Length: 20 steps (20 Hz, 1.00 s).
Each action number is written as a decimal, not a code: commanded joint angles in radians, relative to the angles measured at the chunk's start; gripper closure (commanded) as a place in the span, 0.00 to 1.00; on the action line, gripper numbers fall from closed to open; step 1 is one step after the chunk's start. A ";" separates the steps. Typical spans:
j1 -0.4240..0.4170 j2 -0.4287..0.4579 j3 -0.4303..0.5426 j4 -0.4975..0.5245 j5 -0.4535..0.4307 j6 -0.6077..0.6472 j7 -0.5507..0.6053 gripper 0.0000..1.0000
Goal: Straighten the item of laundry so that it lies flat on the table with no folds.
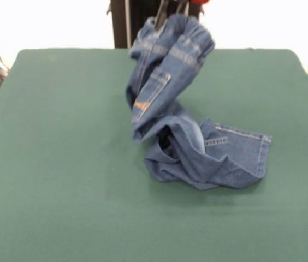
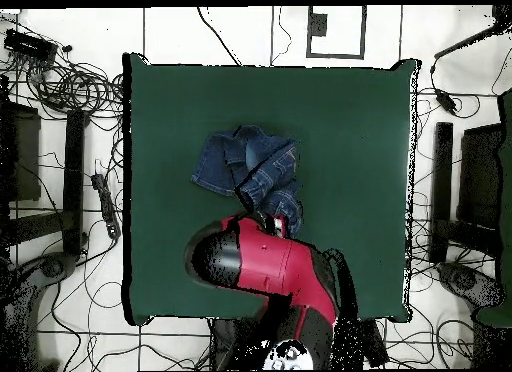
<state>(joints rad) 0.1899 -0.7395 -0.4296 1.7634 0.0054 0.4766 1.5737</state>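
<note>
The blue denim jeans (image 1: 173, 82) hang from my gripper (image 1: 171, 10) at the top of the front view. The gripper is shut on the elastic waistband and holds it well above the table (image 1: 61, 164). The upper part of the jeans hangs down twisted. The leg ends (image 1: 225, 158) lie crumpled and folded on the green cloth, right of centre. In the overhead view the jeans (image 2: 245, 168) lie left of the table's centre, and the red arm (image 2: 265, 258) covers the gripper but leaves most of the lifted part in view.
The green table (image 2: 350, 138) is wide on all sides of the jeans. Cables and equipment (image 2: 60, 78) lie on the floor around the table. The robot's pedestal (image 1: 129, 22) stands at the far edge.
</note>
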 commanded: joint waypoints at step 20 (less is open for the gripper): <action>0.335 -0.221 -0.084 -0.216 0.212 0.567 0.532 1.00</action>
<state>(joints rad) 0.4584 -0.9355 -0.5573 1.6319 0.1291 0.8591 1.7119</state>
